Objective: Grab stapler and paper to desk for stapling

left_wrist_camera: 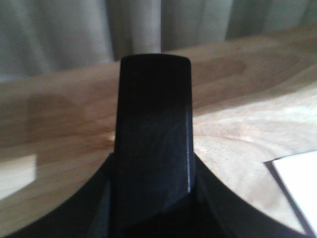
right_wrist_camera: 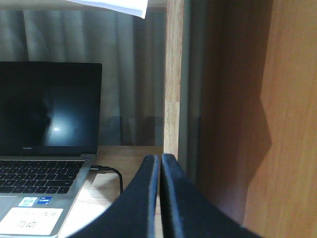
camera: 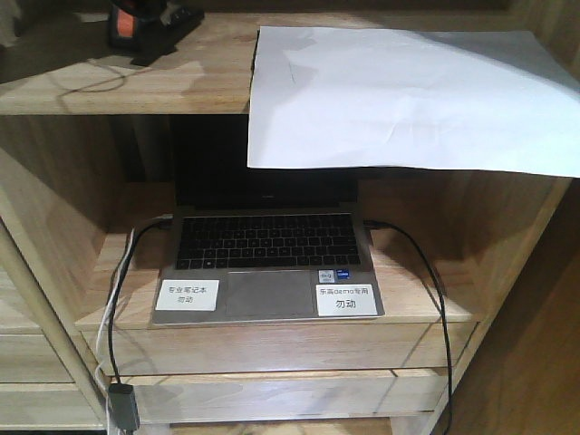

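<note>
The stapler (camera: 136, 25), black with an orange-red patch, is at the far left of the top shelf. In the left wrist view a black block, the stapler (left_wrist_camera: 153, 109), stands between my left gripper's (left_wrist_camera: 154, 159) fingers, which close on it from both sides. The white paper (camera: 408, 95) lies on the top shelf to the right, its front edge hanging over. A corner of it shows in the left wrist view (left_wrist_camera: 297, 191) and in the right wrist view (right_wrist_camera: 124, 6). My right gripper (right_wrist_camera: 161, 158) is shut and empty at the lower shelf, right of the laptop. The desk is out of view.
An open laptop (camera: 263, 263) with two white labels sits on the lower shelf of the light-wood shelving unit (camera: 109, 91). Black cables (camera: 435, 299) run off both its sides. The unit's right upright (right_wrist_camera: 173, 74) stands just beyond my right gripper. Grey curtains (left_wrist_camera: 74, 34) hang behind.
</note>
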`<state>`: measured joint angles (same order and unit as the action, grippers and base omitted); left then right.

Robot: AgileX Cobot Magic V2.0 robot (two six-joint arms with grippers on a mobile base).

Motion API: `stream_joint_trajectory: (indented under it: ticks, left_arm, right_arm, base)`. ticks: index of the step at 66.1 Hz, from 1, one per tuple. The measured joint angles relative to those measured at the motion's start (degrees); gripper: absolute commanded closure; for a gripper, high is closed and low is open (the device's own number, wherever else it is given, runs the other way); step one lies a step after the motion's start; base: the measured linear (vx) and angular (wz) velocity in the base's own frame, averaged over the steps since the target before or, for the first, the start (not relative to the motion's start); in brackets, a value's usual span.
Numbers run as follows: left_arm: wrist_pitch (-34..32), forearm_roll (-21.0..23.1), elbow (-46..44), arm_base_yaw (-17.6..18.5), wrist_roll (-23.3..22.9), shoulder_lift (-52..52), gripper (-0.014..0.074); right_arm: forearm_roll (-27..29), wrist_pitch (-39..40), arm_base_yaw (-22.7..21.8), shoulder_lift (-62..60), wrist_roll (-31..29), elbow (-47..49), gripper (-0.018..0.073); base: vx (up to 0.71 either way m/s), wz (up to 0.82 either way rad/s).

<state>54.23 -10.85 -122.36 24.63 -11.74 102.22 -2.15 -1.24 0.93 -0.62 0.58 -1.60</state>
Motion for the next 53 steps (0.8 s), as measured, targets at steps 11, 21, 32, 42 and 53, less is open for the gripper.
stream_joint_trajectory:
  ticks: [11,21,32,42,53]
  left_arm:
    - [1.7,-0.2,0.0,0.0,1.3,-4.6,0.0604]
    - [2.4,-0.3,1.8,0.0,2.7,-9.4,0.0604]
    - [-1.6,-0.1,13.3,0.0,3.0,-18.3,0.0604]
    - [-8.4,1.8,28.3,0.0,3.1,-29.2,0.0604]
    - [-11.7,3.4,41.6,0.0,4.8,-40.9,0.0604]
  right_arm:
    - [0.0,0.0,0.0,0.0,0.0,0.0,0.0568]
    - [0.0,0.0,0.0,0.0,0.0,0.0,0.0568]
    - [0.0,0.0,0.0,0.0,0.0,0.0,0.0568]
    - [0.0,0.0,0.0,0.0,0.0,0.0,0.0568]
    - [0.0,0.0,0.0,0.0,0.0,0.0,0.0568]
  base:
    - [0.0,0.0]
    - [0.0,0.0]
    - [0.0,0.0]
    - [0.0,0.0]
    - [0.0,0.0]
